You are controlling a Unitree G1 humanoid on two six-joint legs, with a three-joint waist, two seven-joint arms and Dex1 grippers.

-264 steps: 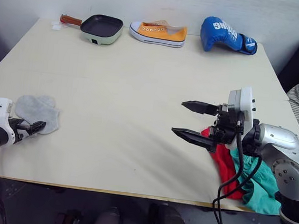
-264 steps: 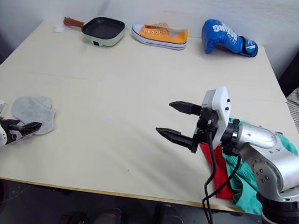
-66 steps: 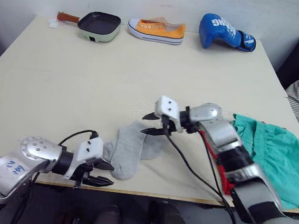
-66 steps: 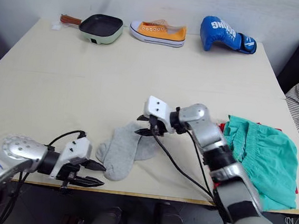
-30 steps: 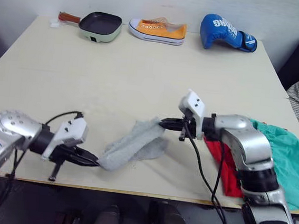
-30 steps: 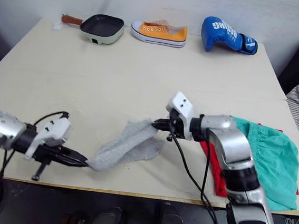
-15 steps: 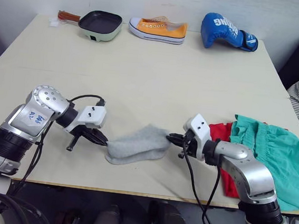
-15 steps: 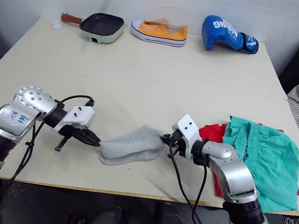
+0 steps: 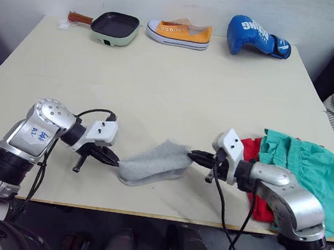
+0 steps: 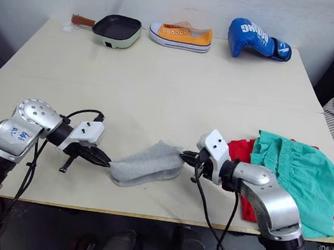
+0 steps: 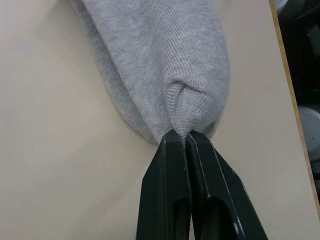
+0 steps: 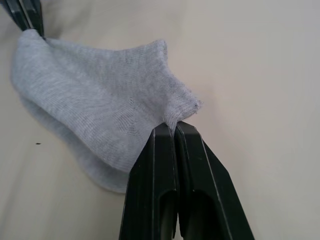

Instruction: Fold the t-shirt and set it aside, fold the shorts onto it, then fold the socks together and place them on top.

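With the shorts (image 9: pixel 301 173) already lying on the t-shirt (image 9: pixel 251 168) at the worktop's (image 9: pixel 171 84) right, left gripper (image 9: pixel 115 161) and right gripper (image 9: pixel 192 155) pinch the stacked socks (image 9: pixel 151 163) mid-worktop, placing unfinished.

- The small light grey knit socks (image 9: pixel 153 163) lie stacked near the front edge of the pale beige table (image 9: pixel 159 83).
- The left gripper (image 9: pixel 111 159) pinches their left end, fingers closed on the cloth.
- The right gripper (image 9: pixel 194 156) pinches their right end, fingers closed too.
- At the right edge, the teal-green cloth shorts (image 9: pixel 304 171) lie on the bright red t-shirt (image 9: pixel 251 168).
- Along the far edge stand a pale green square pan (image 9: pixel 113 29), an orange canvas sneaker (image 9: pixel 179 33) and a blue boxing glove (image 9: pixel 255 35).
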